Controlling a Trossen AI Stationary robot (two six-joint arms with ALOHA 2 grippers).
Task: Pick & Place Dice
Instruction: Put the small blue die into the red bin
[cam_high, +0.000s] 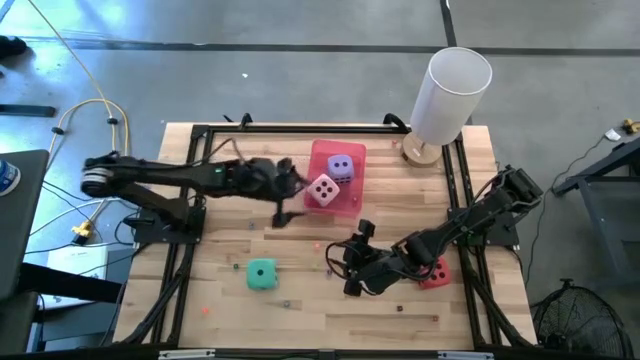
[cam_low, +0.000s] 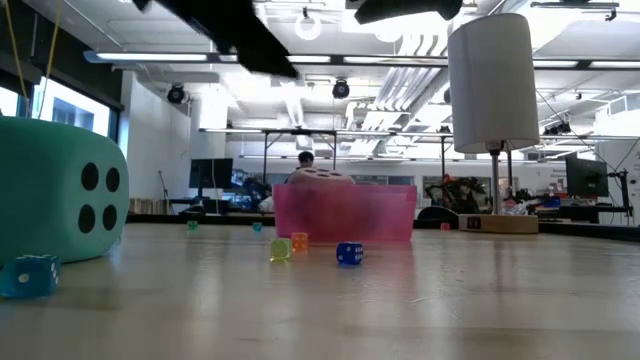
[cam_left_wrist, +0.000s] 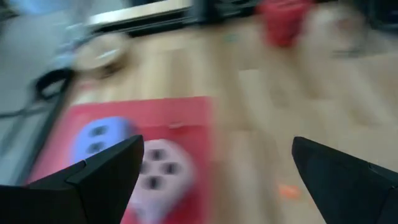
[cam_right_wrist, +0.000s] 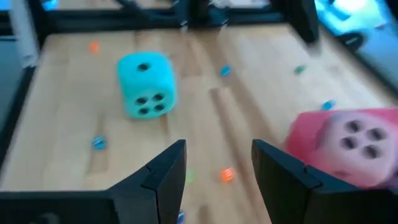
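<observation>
Four soft pipped dice: pink and purple in tray; teal and red on tabletop. Left hand wide open, empty; right hand part-open, empty.

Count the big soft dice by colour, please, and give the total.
Pale pink die: 1
Purple die: 1
Teal die: 1
Red die: 1
Total: 4

Pink die and purple die in tray; teal die, seemingly red die on table.
</observation>
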